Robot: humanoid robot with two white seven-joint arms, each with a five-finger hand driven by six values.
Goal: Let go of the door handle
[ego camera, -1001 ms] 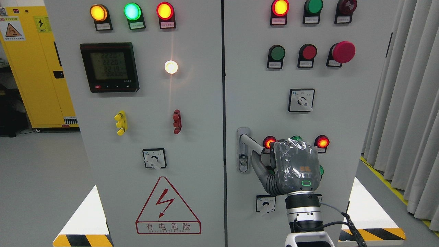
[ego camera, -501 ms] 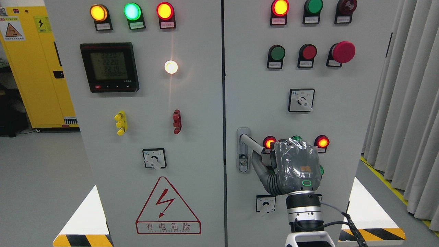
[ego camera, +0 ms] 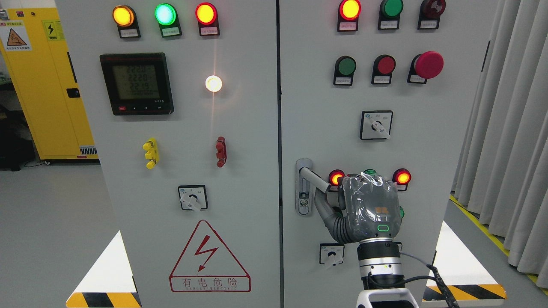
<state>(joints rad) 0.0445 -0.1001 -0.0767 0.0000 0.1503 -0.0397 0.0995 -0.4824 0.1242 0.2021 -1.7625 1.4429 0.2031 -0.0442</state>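
Reaching up from the lower right, the robot's right hand [ego camera: 369, 209] sits against the grey electrical cabinet's right door [ego camera: 428, 141]. Its thumb hooks under the door handle [ego camera: 314, 177], a silver lever angled out from its lock plate [ego camera: 303, 188] near the door's left edge. Whether the other fingers are closed cannot be told; the hand's back hides them. Letting go appears not yet done.

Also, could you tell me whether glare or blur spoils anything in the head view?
Head view: sharp overall; the white indicator lamp blooms and throws a vertical streak; the plastic wrap on the right hand shows small highlights; the meter display is dim, its digits hard to read.
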